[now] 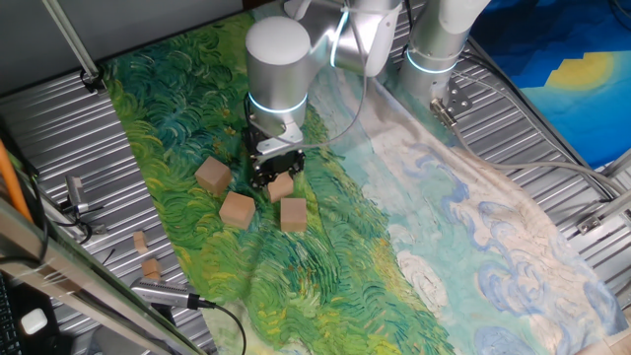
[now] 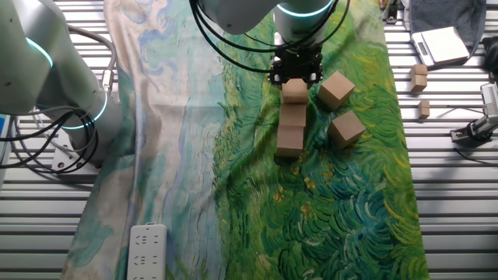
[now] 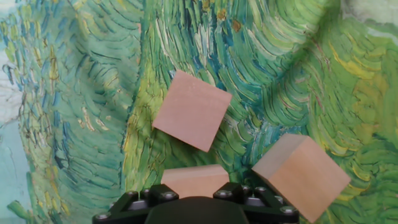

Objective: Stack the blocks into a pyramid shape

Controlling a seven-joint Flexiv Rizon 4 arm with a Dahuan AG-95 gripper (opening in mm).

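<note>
Wooden blocks (image 2: 292, 128) lie in a short row on the green painted cloth (image 2: 350, 202); your tool (image 2: 296, 76) clasps the far one, two more (image 2: 336, 89) loose just right

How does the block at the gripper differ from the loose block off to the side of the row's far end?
The block at the gripper heads a line of blocks, touching the next; the loose block stands alone on the cloth. The first sits square with that line; the loose one is turned askew. The gripper partly covers the first; the loose one is fully in view. Both are plain light wooden cubes, alike in size.
</note>
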